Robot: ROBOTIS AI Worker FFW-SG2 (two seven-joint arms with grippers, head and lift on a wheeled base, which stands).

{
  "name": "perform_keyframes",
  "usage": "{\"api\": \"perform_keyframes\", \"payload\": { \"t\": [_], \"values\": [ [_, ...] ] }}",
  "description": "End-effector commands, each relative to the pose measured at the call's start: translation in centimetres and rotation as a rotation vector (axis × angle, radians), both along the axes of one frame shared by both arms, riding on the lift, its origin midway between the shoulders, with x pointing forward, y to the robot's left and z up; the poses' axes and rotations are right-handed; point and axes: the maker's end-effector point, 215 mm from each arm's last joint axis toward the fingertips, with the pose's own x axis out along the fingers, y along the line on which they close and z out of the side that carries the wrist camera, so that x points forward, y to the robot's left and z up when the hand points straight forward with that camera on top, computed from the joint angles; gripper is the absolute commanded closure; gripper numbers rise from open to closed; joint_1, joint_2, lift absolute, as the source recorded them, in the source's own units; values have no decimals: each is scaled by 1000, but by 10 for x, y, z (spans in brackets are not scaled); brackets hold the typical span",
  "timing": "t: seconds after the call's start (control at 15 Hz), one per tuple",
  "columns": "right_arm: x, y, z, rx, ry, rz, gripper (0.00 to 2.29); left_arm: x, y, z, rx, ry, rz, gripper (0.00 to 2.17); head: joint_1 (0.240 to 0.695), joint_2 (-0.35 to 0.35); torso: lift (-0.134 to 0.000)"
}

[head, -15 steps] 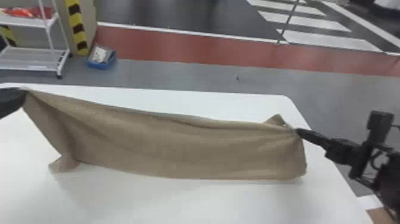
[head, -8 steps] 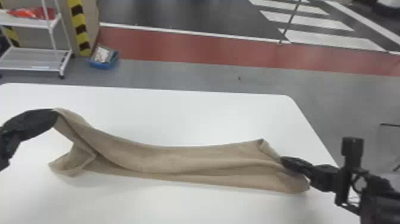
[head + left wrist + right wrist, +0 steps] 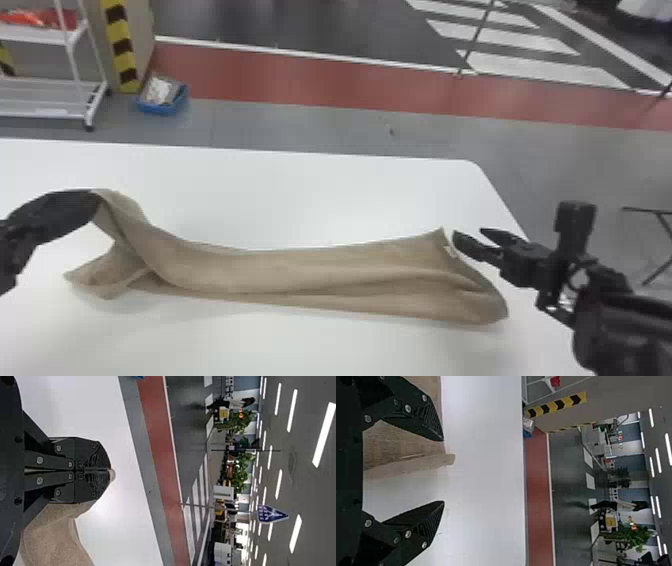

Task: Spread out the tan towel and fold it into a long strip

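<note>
One tan towel is lying lengthwise on the white table; its middle is serving as the clock's centre, with twelve pointing to the far side. At ten o'clock the left gripper is clenching the towel's raised end, while a loose corner is resting on the table at nine. Between two and three, the right gripper is standing open just beside the far corner, gripping no cloth.

The fold into a strip is apparently under way: the cloth is already forming a long band, but the left end is twisting and the right end is slanting toward four o'clock. The next move is probably calling for the right gripper to be closing on the corner, with the left gripper keeping its end raised. Otherwise, the twist is risking a crooked strip, and both ends are likely needing straightening.
</note>
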Motion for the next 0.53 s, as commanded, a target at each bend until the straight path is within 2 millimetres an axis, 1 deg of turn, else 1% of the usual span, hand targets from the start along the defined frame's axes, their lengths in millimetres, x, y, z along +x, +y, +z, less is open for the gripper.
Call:
{"api": "perform_keyframes", "payload": {
  "t": [0.0,0.13,0.2,0.47],
  "values": [
    [26,23,6,-25,-27,28,80,-1,0,-1,0,1,0,1710,695,-252,-124],
    [39,28,-1,-38,-8,30,97,0,2,-2,3,3,3,1710,695,-232,-124],
    [43,29,-4,-43,0,33,127,1,4,-1,6,-3,5,1710,695,-217,-124],
    [35,24,-26,-48,60,34,286,2,6,-2,7,-3,7,1710,695,-199,-124]
  ]
}}
